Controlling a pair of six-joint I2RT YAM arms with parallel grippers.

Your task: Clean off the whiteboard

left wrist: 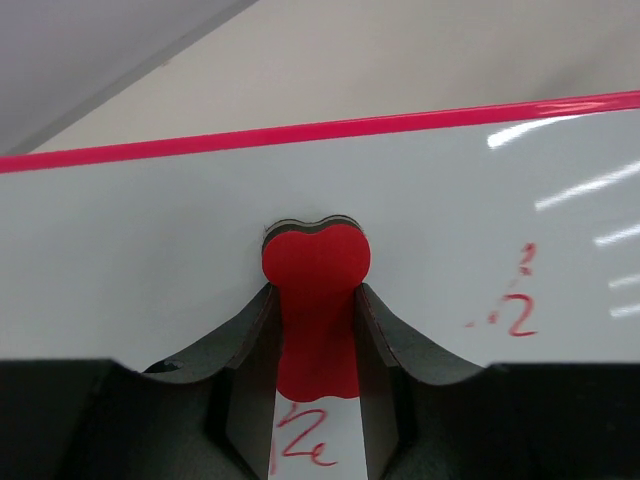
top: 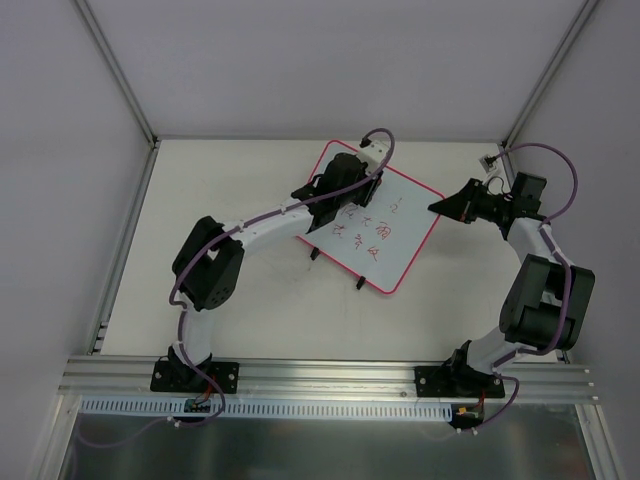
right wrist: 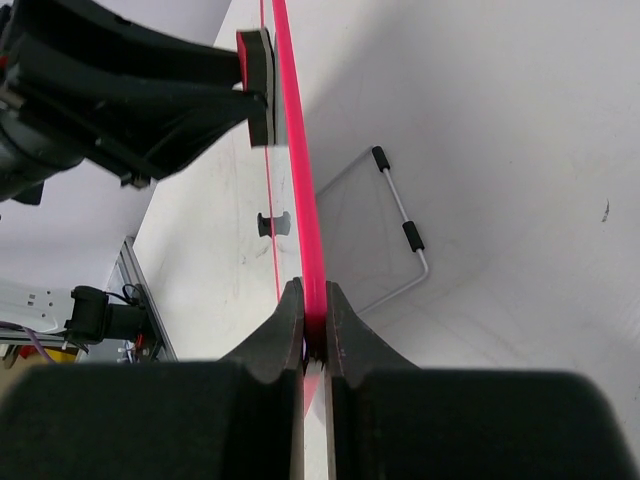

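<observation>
Left tool (left wrist: pixel 315 300) clamping eraser (left wrist: pixel 315 255) on whiteboard (left wrist: pixel 150 250), right tool (right wrist: pixel 314 300) pinching frame (right wrist: pixel 298 170)

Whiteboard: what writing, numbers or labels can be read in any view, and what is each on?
"2": a red handwritten digit on the whiteboard.
Red scrawl on the board below the eraser: perhaps "2e", not sure.
Red rows on the board in the top view: too small to read.
No printed labels or brands can be read.

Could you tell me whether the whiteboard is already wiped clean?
No, red writing shows across the middle of the whiteboard in the top view.
</observation>
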